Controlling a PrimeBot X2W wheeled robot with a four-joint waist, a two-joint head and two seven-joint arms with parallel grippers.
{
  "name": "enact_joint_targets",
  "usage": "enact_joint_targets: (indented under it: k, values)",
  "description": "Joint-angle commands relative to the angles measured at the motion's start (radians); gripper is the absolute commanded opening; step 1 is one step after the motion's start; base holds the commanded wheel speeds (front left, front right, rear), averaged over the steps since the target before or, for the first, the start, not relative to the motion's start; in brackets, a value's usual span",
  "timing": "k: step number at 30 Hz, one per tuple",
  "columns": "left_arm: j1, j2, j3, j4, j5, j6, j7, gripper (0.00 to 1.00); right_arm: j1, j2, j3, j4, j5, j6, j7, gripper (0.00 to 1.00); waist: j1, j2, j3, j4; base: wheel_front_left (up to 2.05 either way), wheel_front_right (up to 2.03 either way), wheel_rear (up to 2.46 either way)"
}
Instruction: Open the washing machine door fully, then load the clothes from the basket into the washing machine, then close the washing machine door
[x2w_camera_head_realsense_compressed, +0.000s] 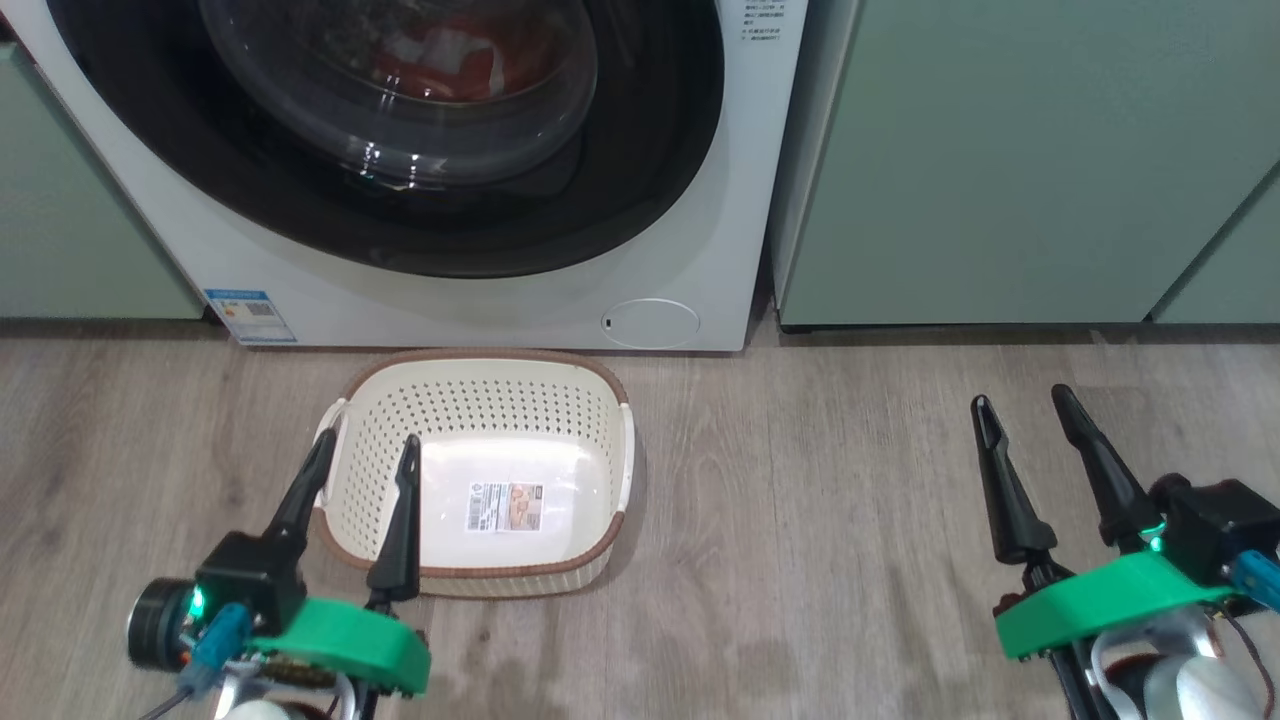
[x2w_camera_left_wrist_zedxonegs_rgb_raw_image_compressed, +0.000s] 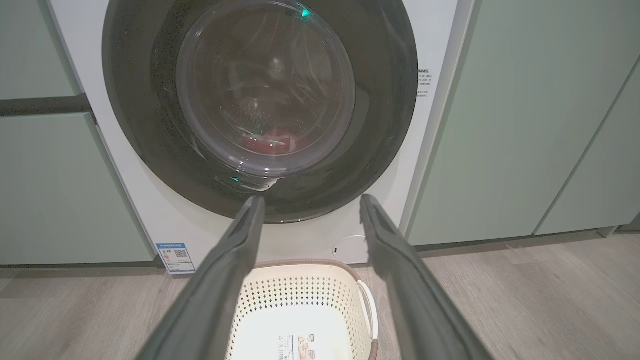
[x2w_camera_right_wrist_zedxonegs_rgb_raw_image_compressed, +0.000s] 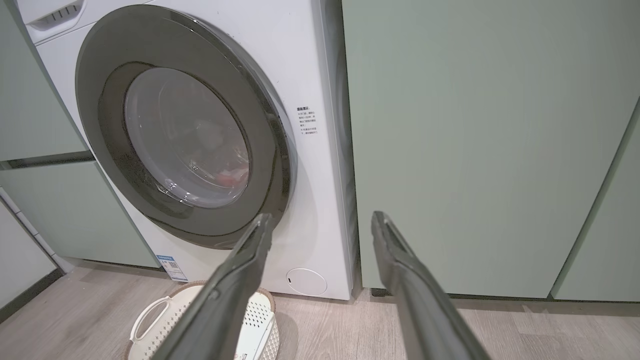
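Wood-look floor (x2w_camera_head_realsense_compressed: 820, 480) bears the cream perforated plastic basket (x2w_camera_head_realsense_compressed: 480, 400) at twelve o'clock of the unclenched left gripper (x2w_camera_head_realsense_compressed: 365, 445); right gripper (x2w_camera_head_realsense_compressed: 1020, 400) likewise parted, grasping nothing.

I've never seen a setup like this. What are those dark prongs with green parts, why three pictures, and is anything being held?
The prongs are the robot's two grippers, each a pair of long dark fingers. The head view looks down from the robot's head: the left gripper hangs over the near edge of the basket, and the right gripper is over bare wood floor. The other two pictures come from cameras on each wrist, looking along that arm's own fingers. Both grippers are open and hold nothing. The basket is empty apart from a sticker. The washing machine door looks shut, and red clothes show through its glass.
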Motion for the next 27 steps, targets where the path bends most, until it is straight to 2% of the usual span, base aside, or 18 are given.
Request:
enact_joint_targets:
  k: [1,27]
  values:
    - [-0.021,0.017,0.043,-0.044,-0.001,0.012,0.002,1.0,-0.017,0.001,0.023,-0.045,0.009,0.0,0.002,1.0,0.0001,-0.0001,-0.004,-0.002,0.0,0.0,0.0]
    - [-0.026,0.03,0.034,-0.06,-0.008,0.032,0.006,1.0,-0.008,0.001,0.018,-0.063,0.024,0.0,0.009,1.0,0.0001,-0.0001,0.008,0.002,0.0,0.0,0.0]
